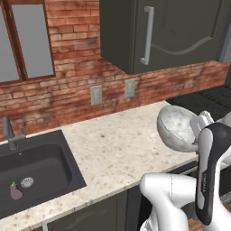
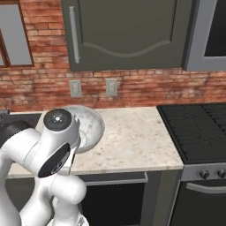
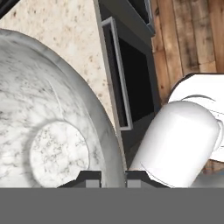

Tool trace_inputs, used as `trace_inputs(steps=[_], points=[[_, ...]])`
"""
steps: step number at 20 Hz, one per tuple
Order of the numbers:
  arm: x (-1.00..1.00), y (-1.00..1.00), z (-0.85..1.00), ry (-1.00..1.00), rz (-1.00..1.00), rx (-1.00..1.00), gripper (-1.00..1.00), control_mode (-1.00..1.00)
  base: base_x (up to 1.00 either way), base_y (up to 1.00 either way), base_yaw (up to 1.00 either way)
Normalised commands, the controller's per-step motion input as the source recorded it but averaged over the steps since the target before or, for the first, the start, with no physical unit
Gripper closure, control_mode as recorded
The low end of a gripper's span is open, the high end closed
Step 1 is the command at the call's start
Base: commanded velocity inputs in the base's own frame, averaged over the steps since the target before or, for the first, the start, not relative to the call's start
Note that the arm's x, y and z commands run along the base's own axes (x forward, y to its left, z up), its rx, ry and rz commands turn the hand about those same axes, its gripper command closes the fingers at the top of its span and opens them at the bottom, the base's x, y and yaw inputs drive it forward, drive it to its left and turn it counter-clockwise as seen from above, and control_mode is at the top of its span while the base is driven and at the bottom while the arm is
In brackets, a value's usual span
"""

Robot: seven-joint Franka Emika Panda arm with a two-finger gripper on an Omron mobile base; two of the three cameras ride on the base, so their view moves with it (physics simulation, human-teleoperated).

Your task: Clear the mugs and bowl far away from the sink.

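One long bench [image 1: 117, 149] of pale speckled stone runs under a red brick wall [image 1: 76, 76], and it is the largest thing here. Above it hangs a dark cabinet [image 2: 128, 33] with a long metal handle [image 1: 146, 36]. To the right of the bench, in the right base view, stands a black stove [image 2: 198, 130] with knobs on its front. At the left end of the bench the sink [image 1: 34, 169] is set into the stone, a dark grey basin with a grey tap [image 1: 8, 131] behind it. Inside the basin lie a small round drain [image 1: 27, 182] and a small dark purple object [image 1: 16, 192] that I cannot name with certainty.

The bowl [image 1: 177, 127] is lifted above the right part of the bench, well apart from the sink and near the front edge. It is tilted strongly, so its pale marbled inside faces toward the camera in the left base view. In the hand view the bowl's rim passes between the two dark tips of the gripper [image 3: 113, 176], and the jaws are pinching this rim, one tip inside the bowl and one outside. Two pale wall sockets [image 2: 75, 88] sit on the bricks.
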Motion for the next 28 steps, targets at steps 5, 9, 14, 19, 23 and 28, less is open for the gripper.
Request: trace_inputs(steps=[5,9,14,19,23,28], points=[[-0.63,0.03,0.17,-0.02,0.01,-0.02,1.0,-1.0,0.0,0.0,0.0],[-0.28,0.34,0.13,-0.12,0.0,-0.16,1.0,-1.0,0.0,0.0,0.0],[-0.19,0.21,0.08,-0.1,0.0,-0.13,1.0,-1.0,0.0,0.0,0.0],[-0.36,0.27,0.02,-0.04,0.0,-0.06,1.0,-1.0,0.0,0.0,0.0],[0.0,0.0,0.0,0.0,0.0,0.0,1.0,1.0,-0.59,0.88,0.12],[0.0,0.0,0.0,0.0,0.0,0.0,1.0,1.0,-0.72,0.99,0.39]])
